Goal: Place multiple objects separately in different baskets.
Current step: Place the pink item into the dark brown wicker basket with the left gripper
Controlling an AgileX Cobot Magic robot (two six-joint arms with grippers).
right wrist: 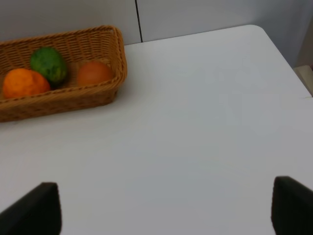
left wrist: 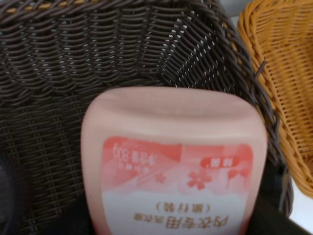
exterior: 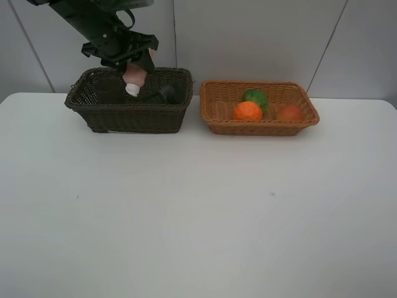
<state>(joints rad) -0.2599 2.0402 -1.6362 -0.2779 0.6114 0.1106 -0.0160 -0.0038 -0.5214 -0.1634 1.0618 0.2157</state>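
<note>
The left gripper's (exterior: 135,69) jaws pinch the pink bottle (exterior: 134,77), cap down, above the dark brown basket (exterior: 130,115) near the desk's (exterior: 198,211) far left edge. The right gripper's (right wrist: 164,208) jaws stand spread over bare desk. The tan basket (exterior: 260,124), beside the dark one, holds the orange (exterior: 247,110), green fruit (exterior: 255,97) and red-orange fruit (exterior: 289,112).

Left tool (exterior: 133,65) gripping, right tool (right wrist: 166,205) spread
</note>
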